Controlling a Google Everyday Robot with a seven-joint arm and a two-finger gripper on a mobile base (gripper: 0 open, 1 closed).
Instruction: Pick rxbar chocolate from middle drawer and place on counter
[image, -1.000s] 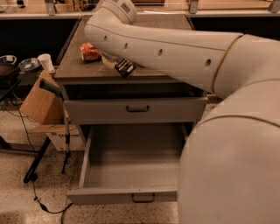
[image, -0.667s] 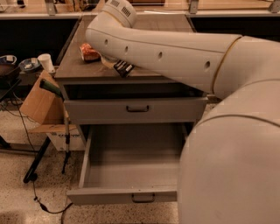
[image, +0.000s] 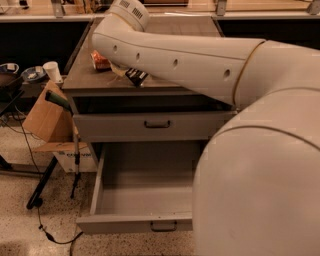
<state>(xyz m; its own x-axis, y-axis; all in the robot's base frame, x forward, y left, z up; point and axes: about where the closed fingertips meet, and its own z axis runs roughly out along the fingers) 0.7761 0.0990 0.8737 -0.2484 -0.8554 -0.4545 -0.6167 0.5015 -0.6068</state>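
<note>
Arm (image: 190, 55) stretches across counter (image: 82, 75); middle drawer (image: 125, 223) pulled out, visible floor bare. Gripper (image: 121, 71) mostly hidden under arm, low over counter's front left; grip state cannot tell. Chocolate bar (image: 136, 76) at gripper, on or just above counter. Placing step; next calls for release, then lifting clear

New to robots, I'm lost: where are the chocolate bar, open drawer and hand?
chocolate bar (image: 136, 76): camera view, wrapper's middle.
open drawer (image: 145, 187): camera view, bare floor.
hand (image: 121, 71): camera view, pale tip beside the bar, over the counter (image: 180, 26).
</note>
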